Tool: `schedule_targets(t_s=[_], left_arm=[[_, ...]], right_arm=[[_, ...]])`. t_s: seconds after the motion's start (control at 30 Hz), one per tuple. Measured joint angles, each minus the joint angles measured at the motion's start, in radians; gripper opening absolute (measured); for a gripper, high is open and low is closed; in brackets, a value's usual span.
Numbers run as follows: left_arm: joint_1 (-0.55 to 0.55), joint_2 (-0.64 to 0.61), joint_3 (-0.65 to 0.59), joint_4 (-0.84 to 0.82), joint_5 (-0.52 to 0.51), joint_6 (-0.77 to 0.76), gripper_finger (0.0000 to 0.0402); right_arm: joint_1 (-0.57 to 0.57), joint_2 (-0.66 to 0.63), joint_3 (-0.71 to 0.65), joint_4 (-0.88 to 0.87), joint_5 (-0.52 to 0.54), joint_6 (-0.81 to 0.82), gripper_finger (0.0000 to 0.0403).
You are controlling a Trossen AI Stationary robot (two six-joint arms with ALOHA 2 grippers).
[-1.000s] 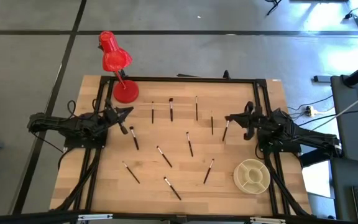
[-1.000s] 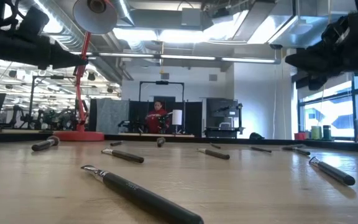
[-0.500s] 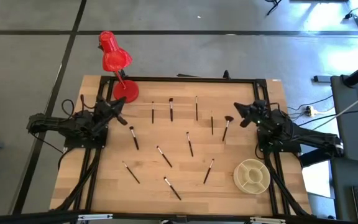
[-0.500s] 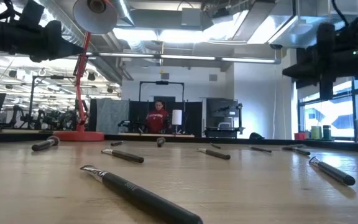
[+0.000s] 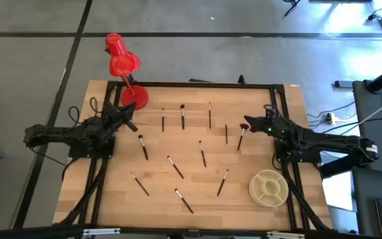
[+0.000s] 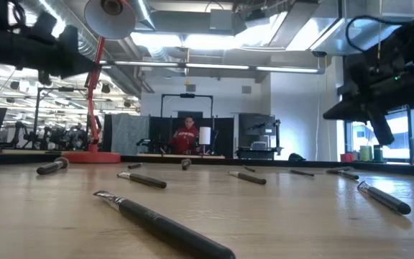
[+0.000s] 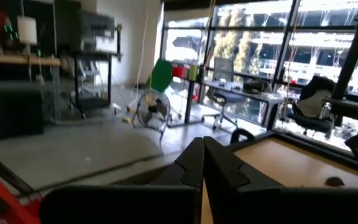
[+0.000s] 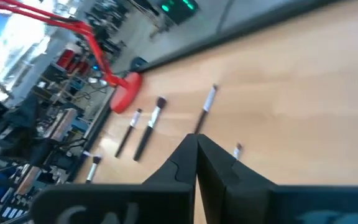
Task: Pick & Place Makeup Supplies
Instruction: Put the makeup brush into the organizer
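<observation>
Across the wooden desk (image 5: 111,199) lie the makeup brushes (image 5: 175,166), loose and spread out, none touching each other as far as I can see from above. Three sit in a row toward the far edge, a couple more near the middle right, and the rest fan out across the center and the near side.

Container-wise, there's one round divided tray (image 5: 268,187) at the near right corner, cream coloured, split into compartments around a small center cup. All of its compartments look bare, no brushes in it.

Left gripper (image 5: 128,122) hangs above the far left part of the desk, close to the base of the red lamp (image 5: 134,97). Its jaws are pressed together in the left wrist view and hold nothing.

Right gripper (image 5: 247,125) is over the far right side, right by the fan-tipped brush (image 5: 241,136) lying there; can't tell if it touches it. Its jaws are closed too in the right wrist view, nothing between them.

From the low view, a person in red (image 6: 186,137) is well back in the room.
</observation>
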Motion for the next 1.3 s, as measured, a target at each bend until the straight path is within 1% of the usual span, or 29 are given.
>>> schedule_targets(t_s=[0.1, 0.2, 0.27, 0.37, 0.47, 0.53, 0.6, 0.67, 0.77, 0.87, 0.93, 1.0, 1.07, 1.13, 1.3], left_arm=[[0.059, 0.122, 0.0, 0.019, 0.083, -0.131, 0.0003], [0.103, 0.261, 0.001, 0.078, 0.167, -0.245, 0.0003], [0.118, 0.351, 0.024, 0.087, 0.208, -0.306, 0.0003], [0.118, 0.474, 0.078, 0.104, 0.244, -0.36, 0.0003], [0.096, 0.579, 0.135, 0.106, 0.255, -0.375, 0.0003], [0.077, 0.639, 0.167, 0.106, 0.237, -0.371, 0.0003], [0.061, 0.691, 0.188, 0.105, 0.198, -0.374, 0.0003], [0.05, 0.732, 0.202, 0.103, 0.162, -0.378, 0.0003], [0.044, 0.77, 0.211, 0.105, 0.146, -0.396, 0.0003], [0.044, 0.799, 0.211, 0.099, 0.139, -0.41, 0.0003], [0.044, 0.821, 0.211, 0.099, 0.139, -0.411, 0.0004], [0.044, 0.848, 0.211, 0.097, 0.139, -0.401, 0.0004], [0.043, 0.881, 0.211, 0.083, 0.136, -0.402, 0.0004], [0.036, 0.917, 0.211, 0.077, 0.135, -0.426, 0.0004], [-0.002, 0.998, 0.211, 0.068, 0.132, -0.47, 0.0004]], right_arm=[[-0.016, 0.043, 0.0, 0.0, -0.073, 0.044, 0.001], [-0.037, 0.063, 0.007, -0.008, -0.179, 0.042, 0.001], [-0.052, 0.072, 0.025, -0.012, -0.242, 0.032, 0.001], [-0.068, 0.072, 0.072, -0.062, -0.316, -0.003, 0.001], [-0.072, 0.072, 0.126, -0.112, -0.357, -0.07, 0.001], [-0.072, 0.071, 0.152, -0.114, -0.36, -0.121, 0.001], [-0.072, 0.071, 0.172, -0.114, -0.36, -0.185, 0.001], [-0.083, 0.072, 0.192, -0.162, -0.361, -0.196, 0.001], [-0.116, 0.087, 0.253, -0.384, -0.334, -0.139, 0.001], [-0.139, 0.12, 0.323, -0.635, -0.22, -0.106, 0.001], [-0.15, 0.152, 0.365, -0.745, -0.157, -0.104, 0.0011], [-0.159, 0.188, 0.392, -0.798, -0.149, -0.103, 0.0018], [-0.166, 0.224, 0.395, -0.803, -0.152, -0.109, 0.0033], [-0.17, 0.264, 0.385, -0.79, -0.164, -0.099, 0.0056], [-0.178, 0.36, 0.362, -0.768, -0.177, -0.027, 0.0135]])
